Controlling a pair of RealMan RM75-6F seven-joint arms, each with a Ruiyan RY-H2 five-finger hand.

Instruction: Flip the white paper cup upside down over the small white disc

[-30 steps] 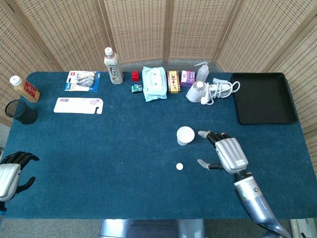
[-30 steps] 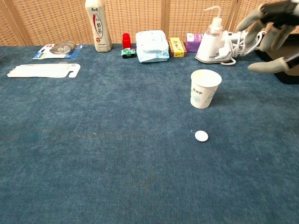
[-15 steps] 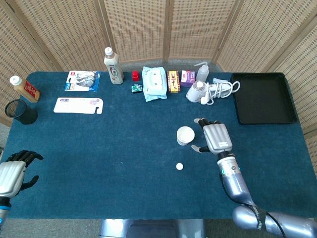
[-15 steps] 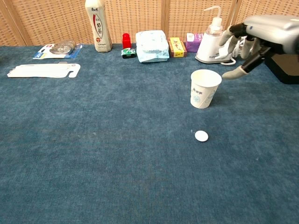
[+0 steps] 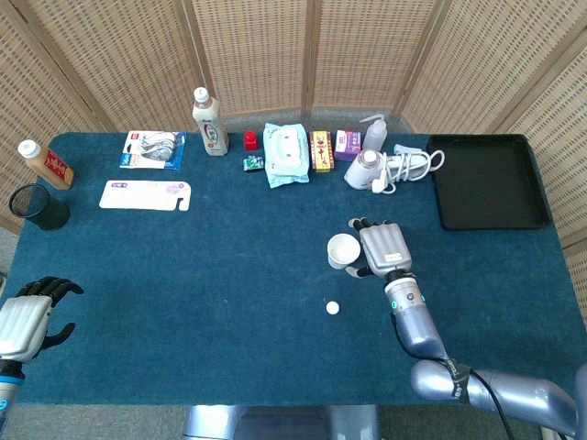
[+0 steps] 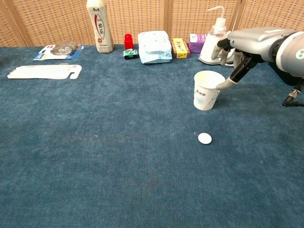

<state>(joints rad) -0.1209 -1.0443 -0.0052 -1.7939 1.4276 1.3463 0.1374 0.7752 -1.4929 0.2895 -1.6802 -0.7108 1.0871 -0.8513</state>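
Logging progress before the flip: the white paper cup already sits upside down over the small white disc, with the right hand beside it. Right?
Not quite. The white paper cup stands upright, mouth open upward, and the small white disc lies bare on the table, nearer the robot, apart from the cup. The chest view shows this clearly. The right hand is indeed beside the cup.

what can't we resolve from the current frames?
- Right hand to white paper cup contact: chest view shows a fingertip at the rim, touching or just short is unclear; in head view the thumb and fingertips show beside the cup.
- Left hand: cut by the head view's edge, absent from chest view.
- Small white disc: too small to identify.
- Cup print: too small to read.
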